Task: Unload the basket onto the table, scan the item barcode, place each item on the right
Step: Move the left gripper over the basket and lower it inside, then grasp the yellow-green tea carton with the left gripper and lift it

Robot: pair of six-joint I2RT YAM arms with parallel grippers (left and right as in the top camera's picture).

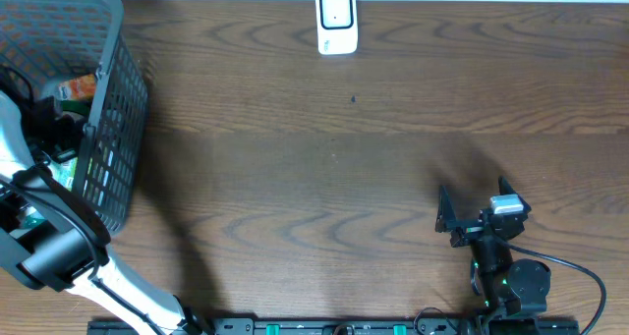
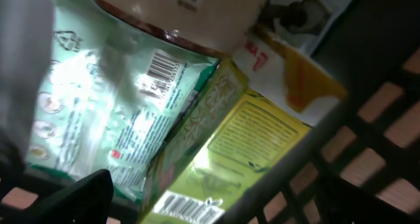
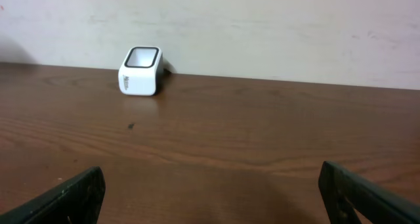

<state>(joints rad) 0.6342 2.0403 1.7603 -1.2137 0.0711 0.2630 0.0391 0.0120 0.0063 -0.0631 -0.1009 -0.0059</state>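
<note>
My left claw [image 2: 216,211], spread wide inside the black basket [image 1: 116,129], hangs just above a mint-green packet [image 2: 111,112] and a yellow-green packet [image 2: 243,145], barcodes showing; my right claw [image 3: 210,201], also spread, faces the white scanner [image 3: 140,71] well ahead on the worktop [image 3: 262,132].

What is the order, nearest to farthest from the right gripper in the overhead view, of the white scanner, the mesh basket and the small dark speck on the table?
Measured from the right gripper, near edge, right side:
1. The small dark speck, mid-table, up and to the left.
2. The white scanner, at the far edge, near centre.
3. The mesh basket, at the far left end.
</note>
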